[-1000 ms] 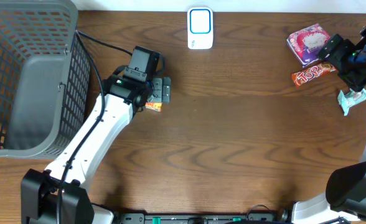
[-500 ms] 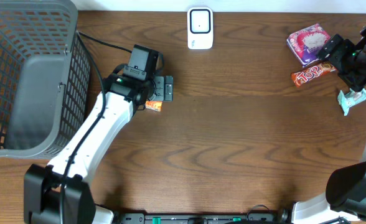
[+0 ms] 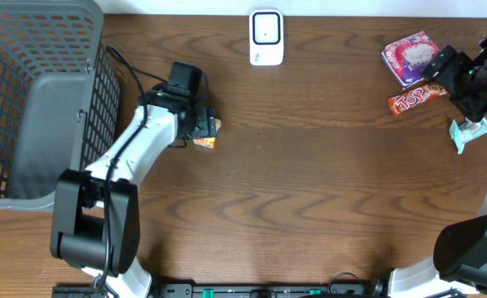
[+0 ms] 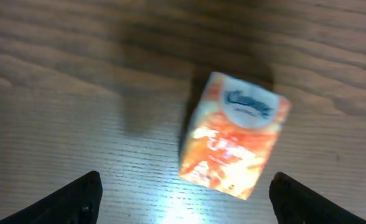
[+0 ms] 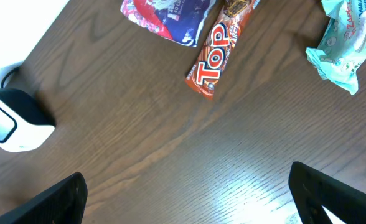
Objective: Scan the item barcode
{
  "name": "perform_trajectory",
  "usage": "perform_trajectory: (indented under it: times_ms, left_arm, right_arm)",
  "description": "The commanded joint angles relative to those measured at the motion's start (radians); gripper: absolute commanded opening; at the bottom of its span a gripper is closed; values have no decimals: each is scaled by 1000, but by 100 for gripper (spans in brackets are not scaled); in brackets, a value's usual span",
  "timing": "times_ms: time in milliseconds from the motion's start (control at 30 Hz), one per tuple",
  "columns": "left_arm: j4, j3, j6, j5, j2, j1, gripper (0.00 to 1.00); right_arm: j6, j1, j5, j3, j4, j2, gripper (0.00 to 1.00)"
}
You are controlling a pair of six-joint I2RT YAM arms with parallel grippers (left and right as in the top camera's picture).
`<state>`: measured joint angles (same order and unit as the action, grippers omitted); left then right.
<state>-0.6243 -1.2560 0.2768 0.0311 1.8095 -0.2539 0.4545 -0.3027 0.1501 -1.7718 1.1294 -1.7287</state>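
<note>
Directly beneath the left gripper [image 4: 186,202], the orange Kleenex tissue pack [image 4: 236,134] is being observed lying flat and skewed on the wooden table [image 4: 58,124], ahead of the fingertips and untouched. The jaws are being held wide apart, and nothing is being gripped. Against the overhead view of a second ago, the left arm is being noted as swung round with its wrist re-angled. The gripper is thereby being carried closer over the pack, which is itself being recorded in the same spot. This is being judged as the approach to pick-up; no barcode is being shown on the upward face. Further off, the white barcode scanner [image 3: 266,37] is being seen at the far table edge, well apart from the pack. Furthest away, the right gripper [image 5: 186,186] is being held fully open and empty, unmoved, near the Top chocolate bar [image 5: 217,53].
</note>
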Motion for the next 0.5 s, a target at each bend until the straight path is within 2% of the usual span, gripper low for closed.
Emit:
perform_trajectory:
  times_ms: [0, 100, 167, 467]
  left_arm:
    - [-3, -2, 16, 57, 30, 23, 85]
    - [1, -2, -6, 98, 39, 26, 79]
    - [6, -2, -6, 111, 47, 26, 69]
    - [105, -2, -5, 111, 134, 27, 68]
  right_arm:
    - [-7, 3, 6, -1, 0, -3, 99]
    - [-7, 3, 6, -1, 0, -3, 99]
    - [-7, 3, 6, -1, 0, -3, 99]
    - [-7, 3, 6, -1, 0, -3, 99]
